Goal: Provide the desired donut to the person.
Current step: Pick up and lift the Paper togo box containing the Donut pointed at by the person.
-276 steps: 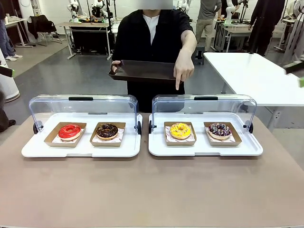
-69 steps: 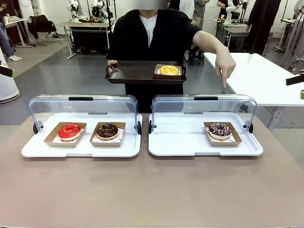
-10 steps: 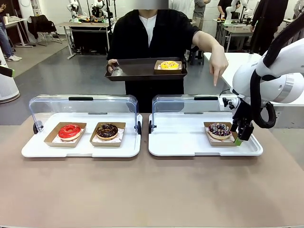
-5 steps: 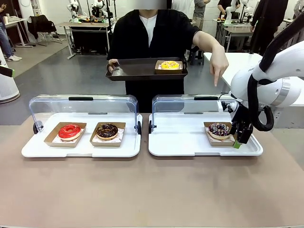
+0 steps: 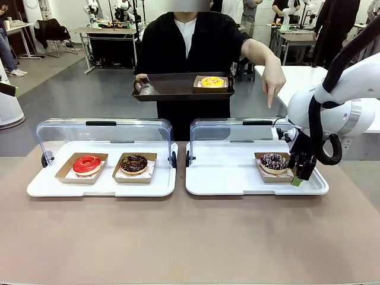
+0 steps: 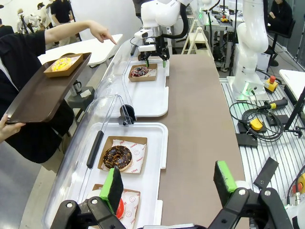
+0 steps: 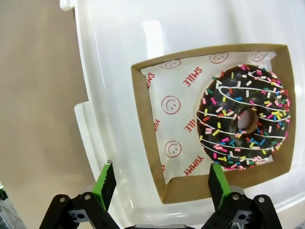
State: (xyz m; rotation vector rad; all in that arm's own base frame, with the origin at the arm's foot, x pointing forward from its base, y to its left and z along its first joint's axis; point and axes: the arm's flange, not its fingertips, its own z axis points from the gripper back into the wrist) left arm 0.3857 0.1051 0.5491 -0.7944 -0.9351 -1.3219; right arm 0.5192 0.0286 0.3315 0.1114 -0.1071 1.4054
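A brown counter (image 5: 190, 237) carries two white plastic trays with clear lids swung open, the left tray (image 5: 47, 187) and the right tray (image 5: 225, 178), side by side. Beyond the counter's far edge, the person in a black overshirt (image 5: 190, 47) holds a dark brown serving tray (image 5: 166, 88) bearing a yellow donut (image 5: 212, 81) and points a finger down toward the right tray. At that tray's right end the robot's right hand (image 7: 162, 186), jaws spread and empty, stands low over the near right corner of a cardboard tray (image 7: 190, 188) holding the chocolate sprinkled donut (image 5: 274, 161). The left hand (image 6: 169, 183) hangs released above the left tray's left end.

The donut (image 7: 220, 119) is dark brown — rainbow sprinkles, white lines.
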